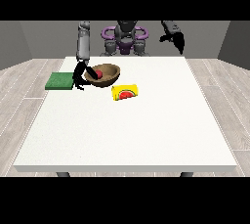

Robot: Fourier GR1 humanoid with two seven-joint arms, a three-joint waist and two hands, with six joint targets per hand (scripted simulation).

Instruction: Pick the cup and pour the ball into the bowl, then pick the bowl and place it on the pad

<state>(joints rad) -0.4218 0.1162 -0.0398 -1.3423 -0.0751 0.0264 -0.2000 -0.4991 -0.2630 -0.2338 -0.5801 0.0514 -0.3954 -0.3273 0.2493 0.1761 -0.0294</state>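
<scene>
Brown bowl (105, 75): far left part of white table (146, 130), red ball (98, 74) inside, left rim partly hidden. Hand at the view's left (79, 76): against bowl's left rim, thumb over rim, fingers curled round it. Green pad (59, 80): left of that hand, on table's left edge. Yellow cup (125, 92): on its side, just near-right of bowl. Hand at the view's right (177, 39): raised beyond far edge, finger state impossible to tell.
</scene>
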